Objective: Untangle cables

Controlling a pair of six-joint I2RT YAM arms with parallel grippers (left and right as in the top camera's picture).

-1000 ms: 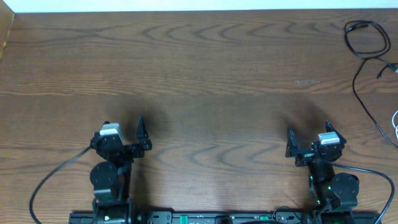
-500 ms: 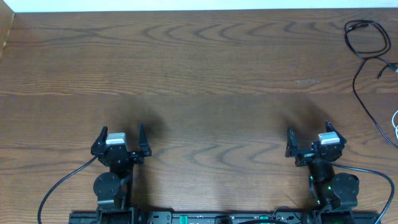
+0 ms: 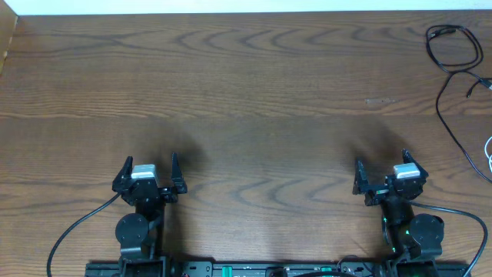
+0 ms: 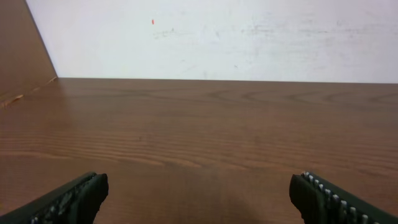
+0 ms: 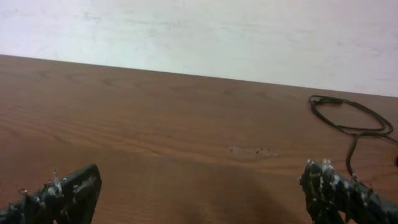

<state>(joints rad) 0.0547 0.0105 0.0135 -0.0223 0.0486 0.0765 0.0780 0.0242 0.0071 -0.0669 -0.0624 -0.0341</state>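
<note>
While both arms sit folded low at the near edge of the wooden table (image 3: 246, 92), the left gripper (image 3: 150, 159) and the right gripper (image 3: 381, 160) stand with jaws spread wide, holding nothing and pointing toward the far wall. Well apart from both, the black cable (image 3: 438, 108) loops at the far right corner, then trails back along the right edge. Only a sliver of the white cable (image 3: 489, 150) shows there.
</note>
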